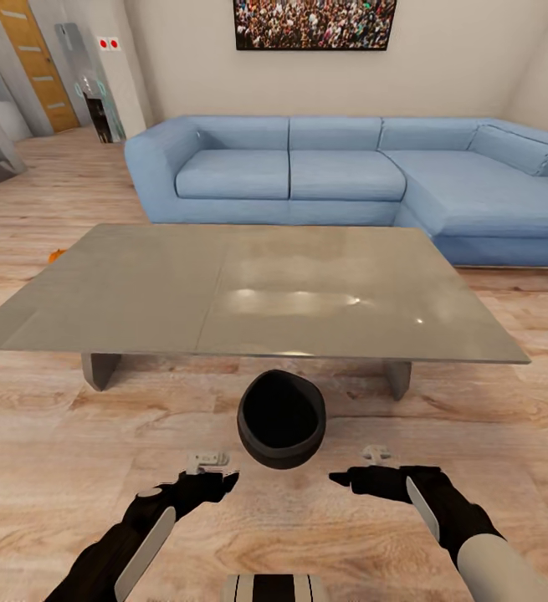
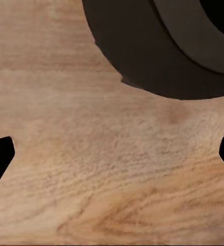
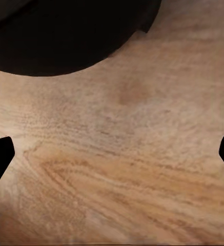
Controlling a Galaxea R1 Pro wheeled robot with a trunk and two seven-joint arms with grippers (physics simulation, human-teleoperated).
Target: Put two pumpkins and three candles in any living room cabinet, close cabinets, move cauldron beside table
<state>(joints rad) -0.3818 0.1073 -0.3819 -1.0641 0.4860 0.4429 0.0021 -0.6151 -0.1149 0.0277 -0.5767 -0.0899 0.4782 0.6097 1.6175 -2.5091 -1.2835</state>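
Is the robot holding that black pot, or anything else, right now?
Nothing is held. Both hands are open above the wooden floor: left hand, right hand. The pot sits on the floor between them, untouched, beside the table.

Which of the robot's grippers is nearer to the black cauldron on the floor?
Left, narrowly. The left gripper sits just beside the cauldron, at its near-left edge. The right gripper hangs a little farther off, near-right. Neither touches it.

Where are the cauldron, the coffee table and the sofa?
cauldron point(image 1: 281, 439), head view, on its front outer wall.
coffee table point(image 1: 140, 293), head view, on the bare grey top.
sofa point(image 1: 336, 174), head view, on the middle seat cushion.
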